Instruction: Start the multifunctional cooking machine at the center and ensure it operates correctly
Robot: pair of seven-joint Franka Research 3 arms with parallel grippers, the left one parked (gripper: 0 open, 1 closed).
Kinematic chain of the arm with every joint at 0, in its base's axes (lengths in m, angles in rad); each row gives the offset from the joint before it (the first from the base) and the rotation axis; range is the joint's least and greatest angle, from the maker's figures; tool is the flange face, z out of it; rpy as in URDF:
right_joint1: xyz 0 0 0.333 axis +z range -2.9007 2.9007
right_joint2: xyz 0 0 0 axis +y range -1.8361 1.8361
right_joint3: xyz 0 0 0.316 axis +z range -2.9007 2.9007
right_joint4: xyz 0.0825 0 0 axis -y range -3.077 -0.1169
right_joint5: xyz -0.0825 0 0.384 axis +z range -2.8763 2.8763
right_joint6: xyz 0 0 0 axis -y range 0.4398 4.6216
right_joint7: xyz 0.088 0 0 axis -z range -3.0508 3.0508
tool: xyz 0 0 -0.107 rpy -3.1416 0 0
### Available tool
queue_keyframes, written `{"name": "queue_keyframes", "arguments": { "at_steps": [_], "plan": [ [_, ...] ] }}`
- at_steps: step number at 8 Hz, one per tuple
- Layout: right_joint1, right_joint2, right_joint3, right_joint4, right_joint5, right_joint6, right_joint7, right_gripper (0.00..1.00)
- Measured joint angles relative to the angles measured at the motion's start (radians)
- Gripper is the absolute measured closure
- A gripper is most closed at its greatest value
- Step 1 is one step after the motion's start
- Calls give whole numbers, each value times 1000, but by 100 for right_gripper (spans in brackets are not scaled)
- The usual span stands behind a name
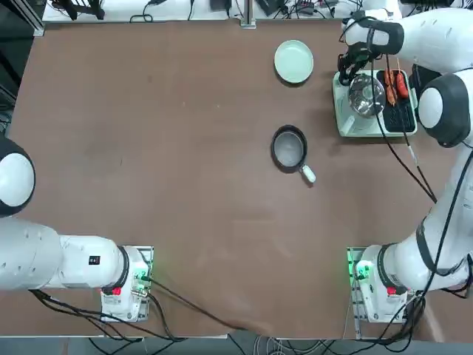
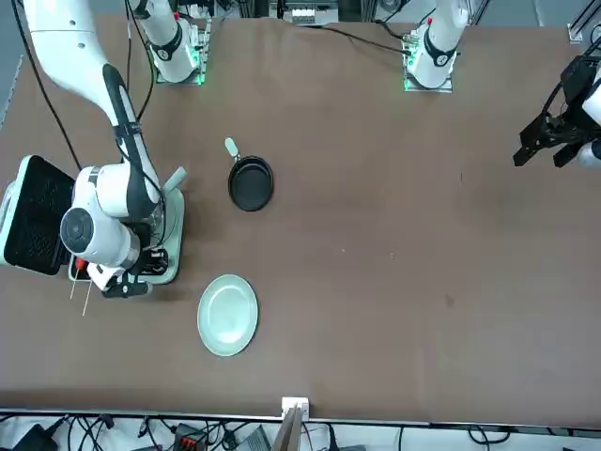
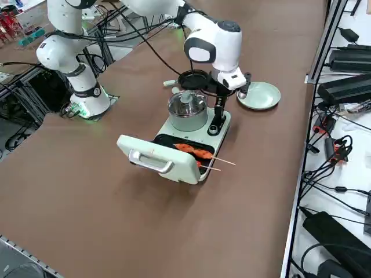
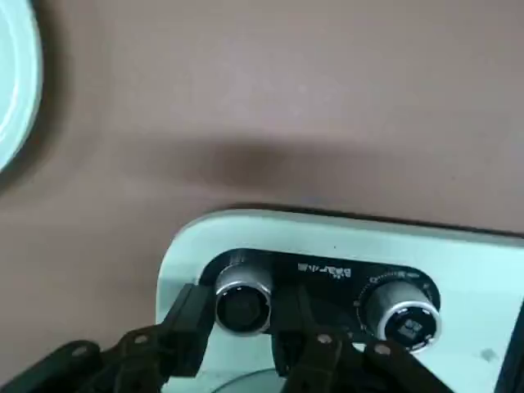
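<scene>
My right gripper (image 4: 243,315) is down at the control strip of the multifunctional cooking machine (image 1: 355,122), and my jaws are clenched on the knob (image 4: 242,299) nearer the machine's corner, one finger on each side of its silver rim. A second knob (image 4: 402,309) sits just beside it on the same black panel, untouched. The machine stands on the table (image 1: 162,148) at its far right area in the overhead view (near the far edge, in front of my own shoulder), not in the middle of the brown surface. Its glass-lidded pot (image 3: 187,110) sits in the pale green body, and next to the pot the black grill plate (image 3: 185,152) carries orange sausages on skewers (image 3: 194,152), whose thin sticks poke out over the edge. The hinged lid (image 3: 153,159) is swung fully open and stands tilted back from the body, handle on its outer face. A round pale green plate (image 1: 293,61) rests near the machine, toward the table's far edge, apart from it. A small black frying pan (image 1: 289,148) with a white handle lies closer to the table's centre, well apart from both plate and machine.
</scene>
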Motion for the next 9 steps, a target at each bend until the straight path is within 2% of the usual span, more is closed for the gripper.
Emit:
{"name": "queue_keyframes", "arguments": {
  "at_steps": [5, 9],
  "plan": [
    [0, 0, 0, 3, 0, -4, -270, 58],
    [3, 0, 5, 4, -31, -4, -346, 58]
  ]
}}
